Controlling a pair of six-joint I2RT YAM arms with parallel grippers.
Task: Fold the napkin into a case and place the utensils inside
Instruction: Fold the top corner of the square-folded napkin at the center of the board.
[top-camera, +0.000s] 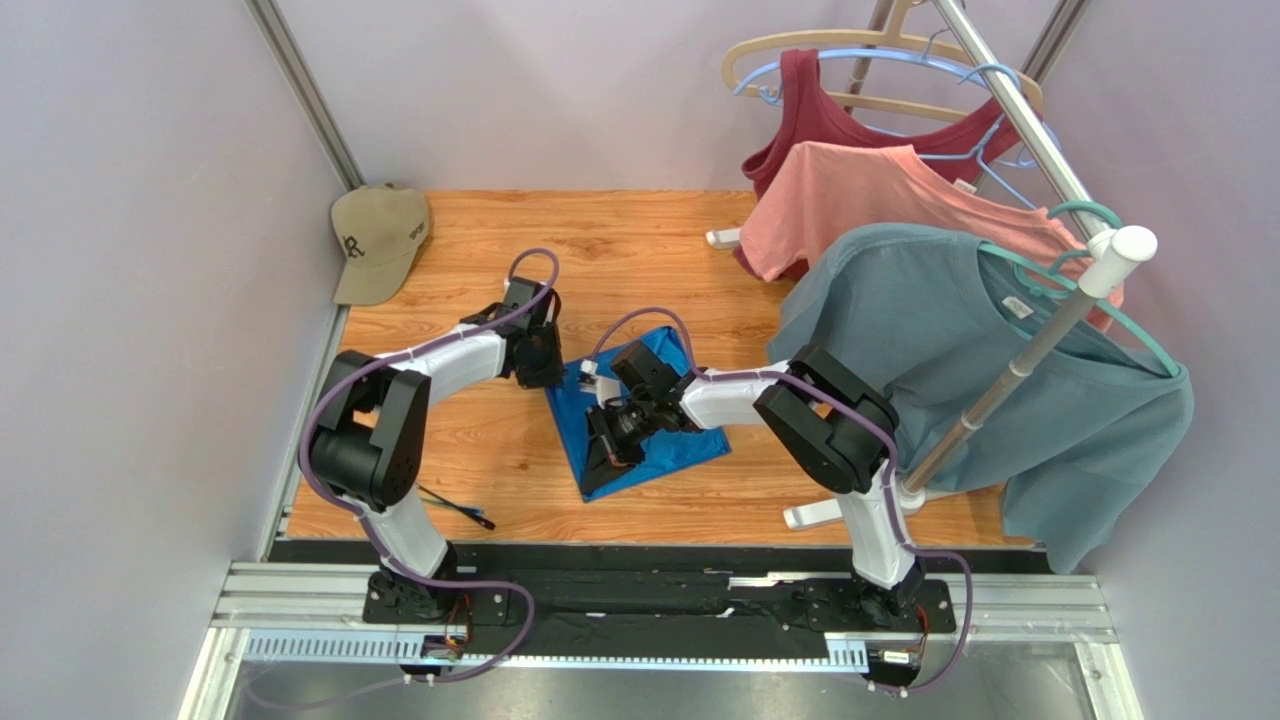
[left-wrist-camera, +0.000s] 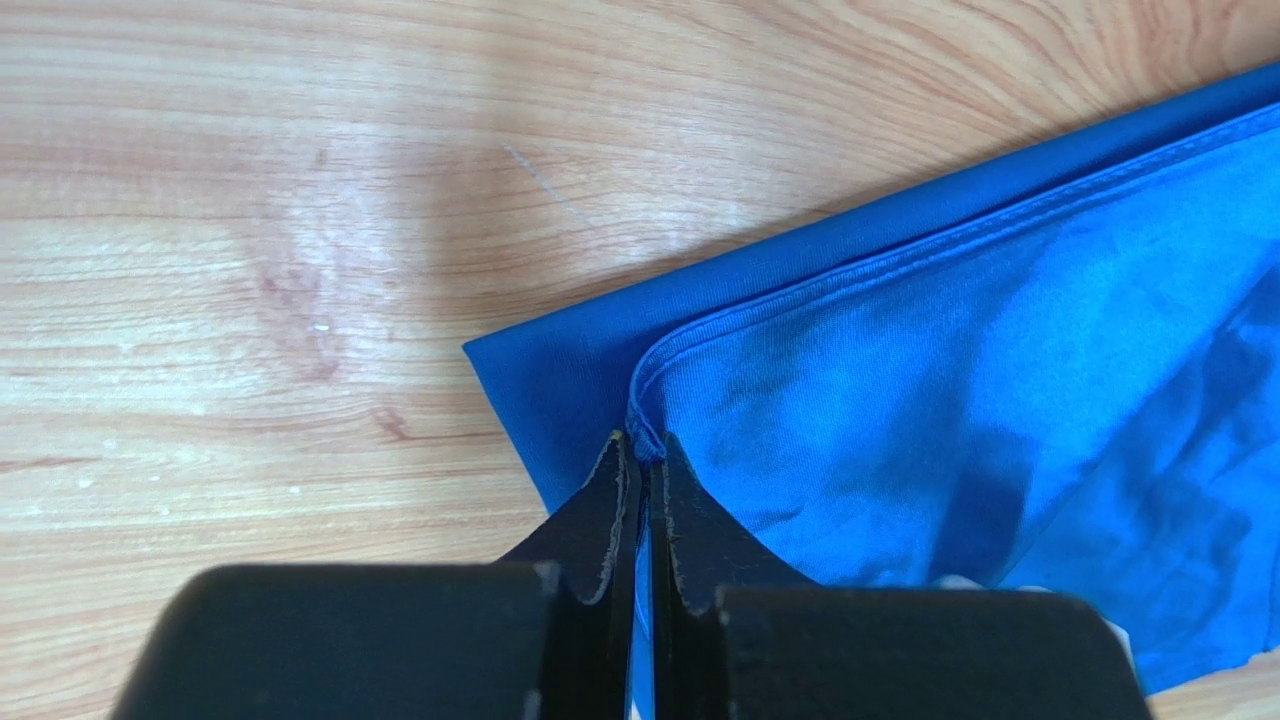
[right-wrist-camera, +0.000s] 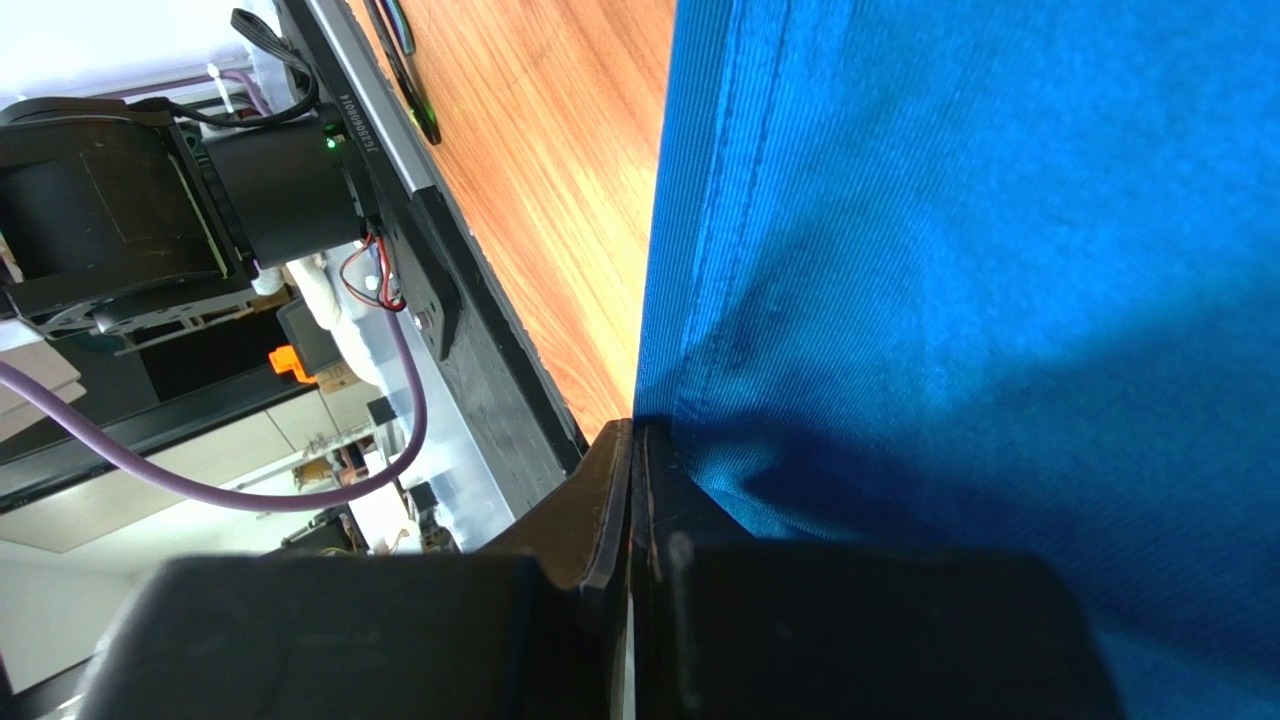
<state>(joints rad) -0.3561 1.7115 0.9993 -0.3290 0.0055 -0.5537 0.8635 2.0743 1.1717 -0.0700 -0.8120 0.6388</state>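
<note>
Surface: a wooden table with orange-brown grain, closed in by plain grey walls.
Far left corner: a khaki cap lies on the wood.
Near left edge: the utensils, thin dark sticks, lie on bare wood well apart from the cloth.
Left gripper: fingers pressed together, pinching the hemmed corner of the upper cloth layer.
Napkin: at the middle of the table between the two grippers, doubled over, with an upper stitched layer lying on a lower one that shows past its edge.
Right gripper: fingers closed tight on the near edge of the napkin.
Right side: a metal rack carries a maroon top, a salmon shirt and a teal-grey T-shirt on hangers.
Texture: the cloth is royal blue, finely ribbed and slightly shiny.
</note>
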